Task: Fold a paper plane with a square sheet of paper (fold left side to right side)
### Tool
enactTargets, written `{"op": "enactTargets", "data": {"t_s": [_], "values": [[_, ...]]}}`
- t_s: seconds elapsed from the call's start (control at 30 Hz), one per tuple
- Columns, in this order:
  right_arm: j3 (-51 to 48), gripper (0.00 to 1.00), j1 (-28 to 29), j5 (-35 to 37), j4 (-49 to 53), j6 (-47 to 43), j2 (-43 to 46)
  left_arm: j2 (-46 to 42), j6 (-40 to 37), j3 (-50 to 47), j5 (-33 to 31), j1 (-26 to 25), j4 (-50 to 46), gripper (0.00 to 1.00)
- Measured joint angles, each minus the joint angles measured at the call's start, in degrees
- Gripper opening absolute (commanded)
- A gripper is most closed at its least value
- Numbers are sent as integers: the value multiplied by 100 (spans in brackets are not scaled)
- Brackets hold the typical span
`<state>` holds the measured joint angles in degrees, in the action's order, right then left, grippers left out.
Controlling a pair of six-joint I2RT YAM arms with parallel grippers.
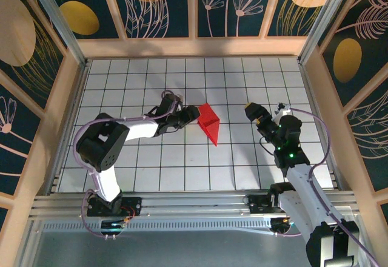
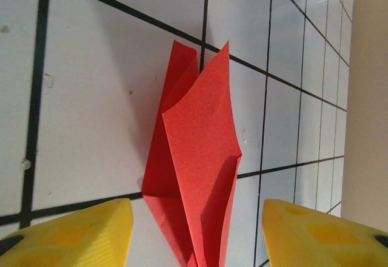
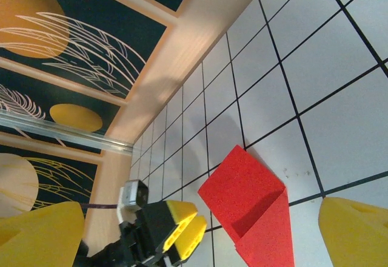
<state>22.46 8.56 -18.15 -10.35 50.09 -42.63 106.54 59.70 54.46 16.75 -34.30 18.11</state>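
Beside left claw (image 1: 193,114): paper plane (image 1: 210,122).

The left arm (image 1: 130,130) stretches rightward, the left tool (image 1: 189,115) low, jaws apart. The right arm (image 1: 300,182) leans leftward, the right tool (image 1: 250,108) spread wide.

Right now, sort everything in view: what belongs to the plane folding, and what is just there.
Belongs to the job:
red sheet of paper, partly folded
left pincer, open, next to it
right pincer, open, apart from it

Just there:
white tiled table
patterned walls
metal rail at the near edge
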Motion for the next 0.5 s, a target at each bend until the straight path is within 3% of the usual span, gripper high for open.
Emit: {"op": "enactTargets", "data": {"t_s": [0.17,0.27,0.5], "values": [[0,99,-35,-17,111,-22,0,448,83,317,149,-22,92,54],[0,99,-66,-42,160,-24,0,634,164,415,258,-22,229,46],[0,99,-111,-98,260,-66,2,872,243,575,321,-22,313,5]]}}
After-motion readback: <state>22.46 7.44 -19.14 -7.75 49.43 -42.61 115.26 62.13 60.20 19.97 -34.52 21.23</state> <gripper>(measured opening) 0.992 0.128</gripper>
